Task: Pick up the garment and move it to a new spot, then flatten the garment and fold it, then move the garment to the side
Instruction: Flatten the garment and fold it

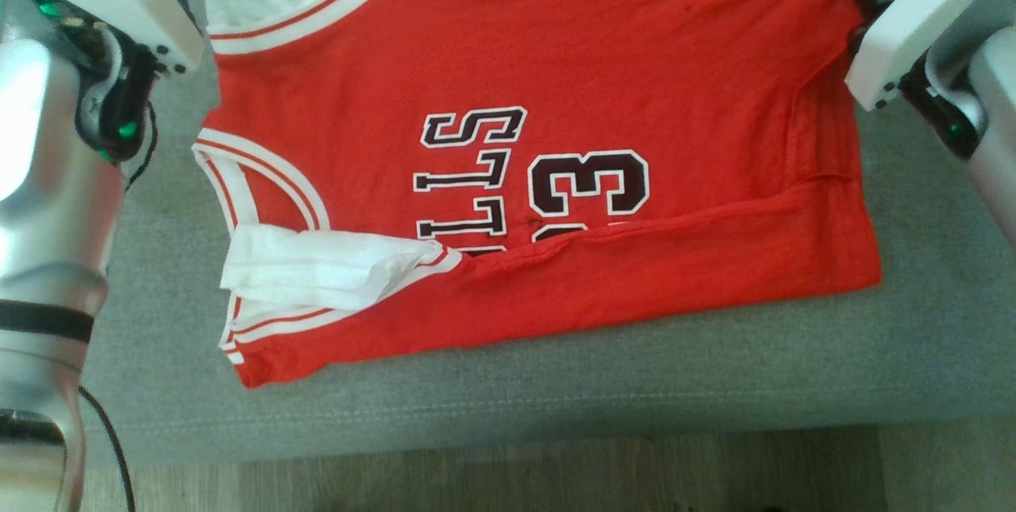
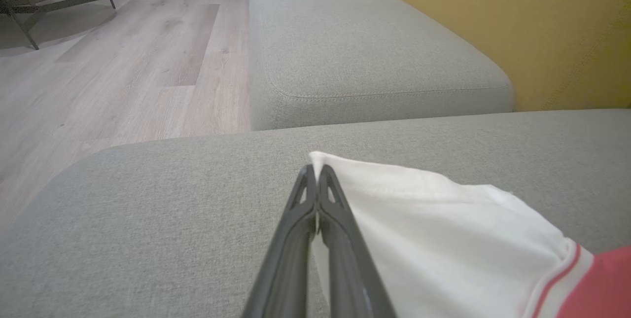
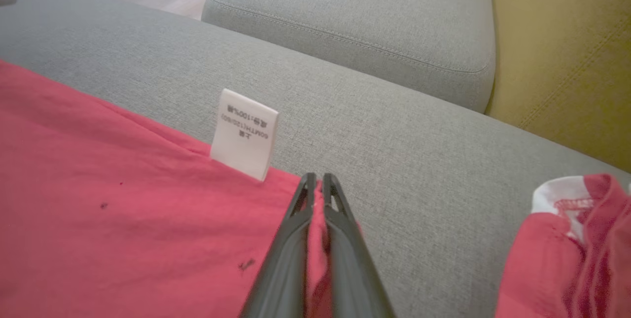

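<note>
The garment is a red jersey with white sleeves, dark letters and a number. It lies spread on a grey cushion, its near edge folded over. In the left wrist view my left gripper is shut on the corner of a white sleeve, low over the cushion. In the right wrist view my right gripper is shut, and a pinch of the garment's red edge shows between its fingers, just beside a white care label. The two wrists flank the garment's far corners.
A bunched red and white cloth lies to the right of my right gripper. A second grey cushion and a yellow backrest stand beyond. The wood floor starts below the cushion's front edge.
</note>
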Controlling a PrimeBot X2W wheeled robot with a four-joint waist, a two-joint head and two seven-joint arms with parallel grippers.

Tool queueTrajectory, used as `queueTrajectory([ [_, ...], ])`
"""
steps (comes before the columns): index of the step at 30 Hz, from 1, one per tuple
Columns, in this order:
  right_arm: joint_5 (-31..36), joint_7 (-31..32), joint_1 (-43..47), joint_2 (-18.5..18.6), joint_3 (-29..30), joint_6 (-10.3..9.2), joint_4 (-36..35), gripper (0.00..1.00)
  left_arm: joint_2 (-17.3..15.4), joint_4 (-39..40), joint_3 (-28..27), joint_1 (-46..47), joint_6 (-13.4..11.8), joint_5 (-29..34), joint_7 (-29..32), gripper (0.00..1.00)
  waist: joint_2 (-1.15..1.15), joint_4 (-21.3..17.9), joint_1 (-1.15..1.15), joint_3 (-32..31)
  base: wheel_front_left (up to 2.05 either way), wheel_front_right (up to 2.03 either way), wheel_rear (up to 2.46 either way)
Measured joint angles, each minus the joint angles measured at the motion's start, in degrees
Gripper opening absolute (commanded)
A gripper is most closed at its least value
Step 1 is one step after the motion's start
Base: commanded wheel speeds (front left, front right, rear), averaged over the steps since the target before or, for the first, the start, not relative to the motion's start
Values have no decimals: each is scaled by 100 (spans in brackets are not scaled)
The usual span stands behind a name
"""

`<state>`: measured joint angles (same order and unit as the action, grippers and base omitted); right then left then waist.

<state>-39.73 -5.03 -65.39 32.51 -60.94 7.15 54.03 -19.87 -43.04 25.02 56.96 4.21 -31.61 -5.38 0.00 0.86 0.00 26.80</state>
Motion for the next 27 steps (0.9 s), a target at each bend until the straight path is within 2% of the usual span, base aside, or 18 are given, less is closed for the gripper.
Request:
queueTrajectory([
  [6, 19, -478, 165, -127, -48, 0, 186, 0, -3, -60, 74, -139, 144, -37, -103, 0, 0, 18, 0, -162, 0, 0, 0],
  [11, 368, -767, 308, -134, -60, 0, 480, 0, -158, 151, 183, -493, 235, -132, -223, 0, 0, 40, 0, -357, 0, 0, 0],
  [18, 521, -910, 790, -177, 114, 0, 519, 0, -635, 865, 515, -1288, 285, -81, -168, 0, 0, 126, -1, -742, 0, 0, 0],
  [27, 724, -926, 1483, 83, 441, 0, 3, 0, -1196, 1976, 739, -2449, 234, -122, 283, 0, 0, 218, -1, -1072, 0, 0, 0],
])
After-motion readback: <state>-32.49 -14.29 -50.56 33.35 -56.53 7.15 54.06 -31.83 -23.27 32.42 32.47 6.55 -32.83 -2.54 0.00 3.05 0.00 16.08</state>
